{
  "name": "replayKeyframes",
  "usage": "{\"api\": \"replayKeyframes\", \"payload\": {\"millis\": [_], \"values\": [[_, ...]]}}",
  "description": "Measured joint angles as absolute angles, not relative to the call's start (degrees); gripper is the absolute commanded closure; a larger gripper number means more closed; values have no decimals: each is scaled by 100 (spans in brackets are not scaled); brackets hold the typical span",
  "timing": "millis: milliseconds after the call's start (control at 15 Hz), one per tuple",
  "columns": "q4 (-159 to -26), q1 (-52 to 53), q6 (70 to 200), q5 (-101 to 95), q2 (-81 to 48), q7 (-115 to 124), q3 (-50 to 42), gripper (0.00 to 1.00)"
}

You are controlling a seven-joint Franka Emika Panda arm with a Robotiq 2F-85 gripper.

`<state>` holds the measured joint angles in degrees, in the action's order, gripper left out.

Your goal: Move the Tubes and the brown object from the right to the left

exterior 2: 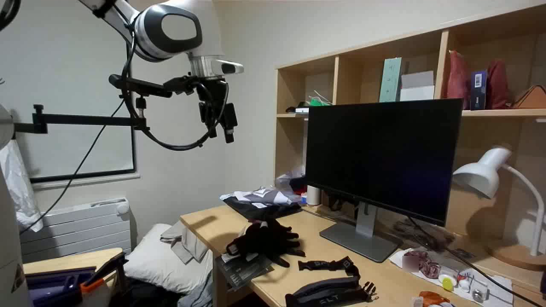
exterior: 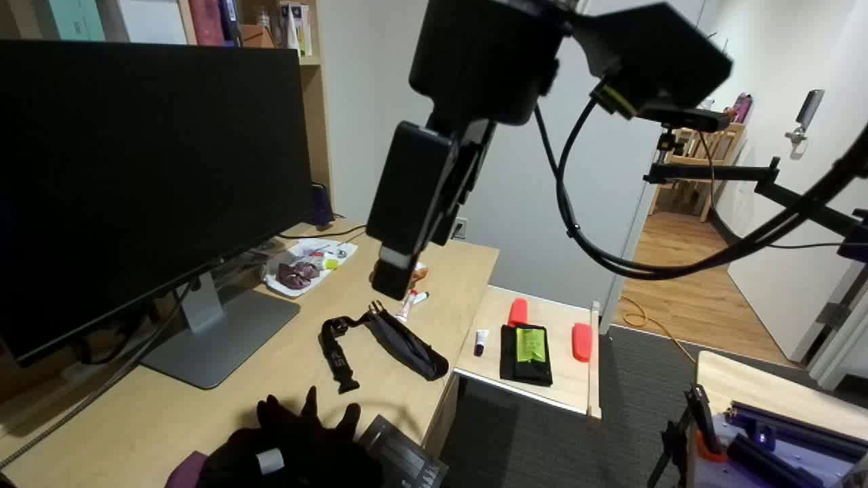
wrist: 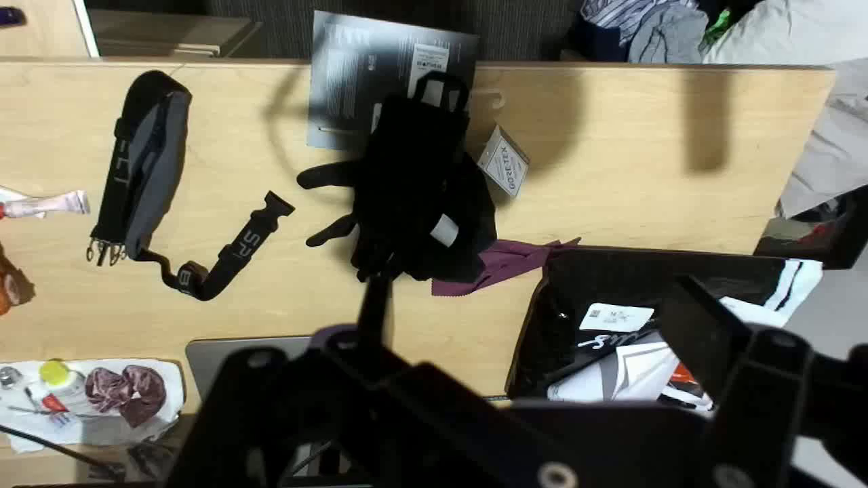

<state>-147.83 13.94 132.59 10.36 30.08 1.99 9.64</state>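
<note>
In the wrist view, the tubes (wrist: 51,205) and the brown object (wrist: 5,298) lie at far left on the tabletop (wrist: 644,203), partly out of view, probably grouped for carrying one by one. Next comes a black belt (wrist: 152,149), unbuckled; then black gloves (wrist: 420,176), tagged and so probably new, overlapping a packaging card (wrist: 339,88). Rightmost, the jaws hang well above the gloves and a black bag (wrist: 597,274), spread wide, gripping and touching nothing.

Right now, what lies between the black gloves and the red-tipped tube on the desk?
In the wrist view, a black belt lies between them, one strap end towards the gloves, the red-tipped tube on its other side.
</note>
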Motion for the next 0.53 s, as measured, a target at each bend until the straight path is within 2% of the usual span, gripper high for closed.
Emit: {"api": "replayKeyframes", "payload": {"millis": [533], "values": [[-14641, 1188, 13293, 1032, 2673, 254, 823, 0]]}}
